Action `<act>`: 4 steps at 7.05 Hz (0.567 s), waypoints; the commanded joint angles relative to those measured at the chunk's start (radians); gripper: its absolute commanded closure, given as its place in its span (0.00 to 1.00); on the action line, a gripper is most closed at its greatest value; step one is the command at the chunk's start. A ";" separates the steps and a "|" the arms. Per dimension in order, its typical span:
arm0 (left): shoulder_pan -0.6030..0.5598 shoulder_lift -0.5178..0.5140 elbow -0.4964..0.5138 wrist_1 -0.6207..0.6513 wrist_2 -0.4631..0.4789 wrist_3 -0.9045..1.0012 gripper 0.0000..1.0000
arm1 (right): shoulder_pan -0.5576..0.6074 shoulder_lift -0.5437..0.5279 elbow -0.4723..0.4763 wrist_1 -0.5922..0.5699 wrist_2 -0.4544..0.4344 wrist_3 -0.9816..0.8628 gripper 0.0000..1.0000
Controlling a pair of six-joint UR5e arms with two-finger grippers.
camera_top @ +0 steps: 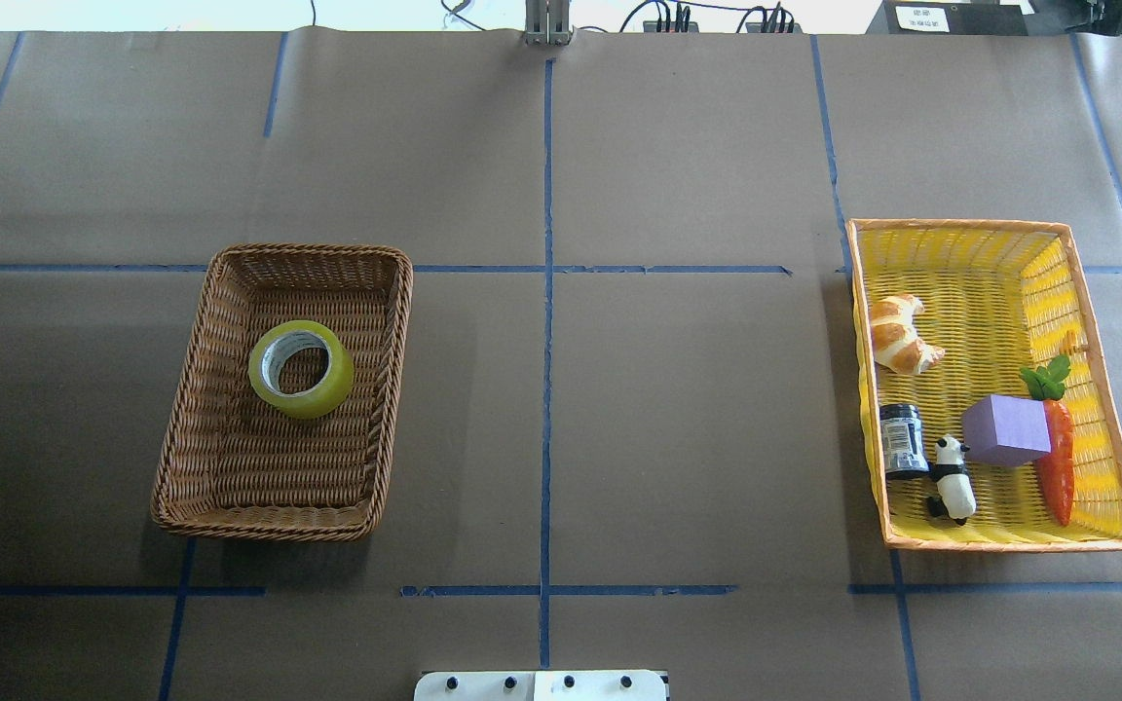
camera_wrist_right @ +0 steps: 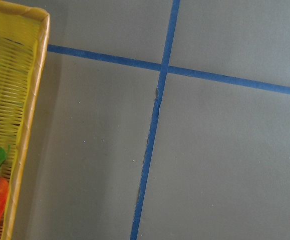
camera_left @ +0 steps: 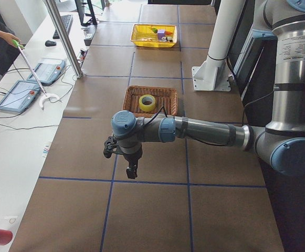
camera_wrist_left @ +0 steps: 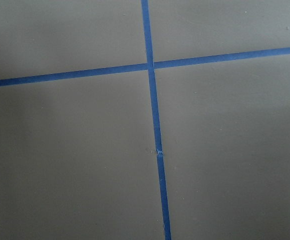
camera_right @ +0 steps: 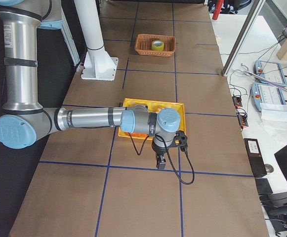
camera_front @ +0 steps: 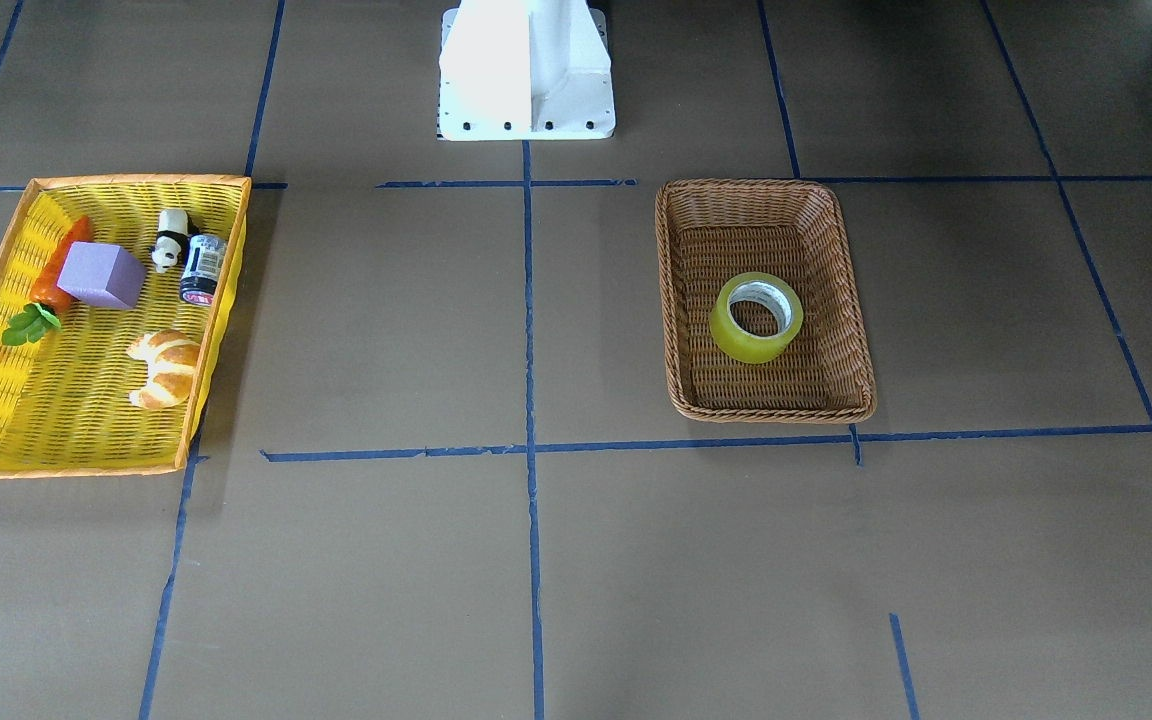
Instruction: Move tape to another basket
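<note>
The tape, a yellow-green roll with a white printed core, lies flat in the brown wicker basket on my left side. It also shows in the front view inside that basket. My left gripper hangs over bare table, well short of the brown basket. My right gripper hangs over the table beside the yellow basket. Both grippers show only in the side views, so I cannot tell whether they are open or shut. Neither wrist view shows any fingers.
The yellow plastic basket with an orange rim holds a croissant, a purple block, a carrot, a panda figure and a small dark jar. Blue tape lines cross the brown paper. The robot's white base stands at the table's edge.
</note>
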 commanded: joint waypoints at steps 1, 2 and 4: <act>0.000 0.009 0.005 0.000 -0.001 0.001 0.00 | -0.005 0.000 -0.006 0.027 0.001 0.001 0.00; 0.000 0.009 0.005 -0.002 -0.001 0.001 0.00 | -0.008 0.000 -0.005 0.027 0.002 0.003 0.00; 0.002 0.009 0.001 -0.002 -0.001 0.001 0.00 | -0.014 0.000 -0.005 0.027 0.004 0.003 0.00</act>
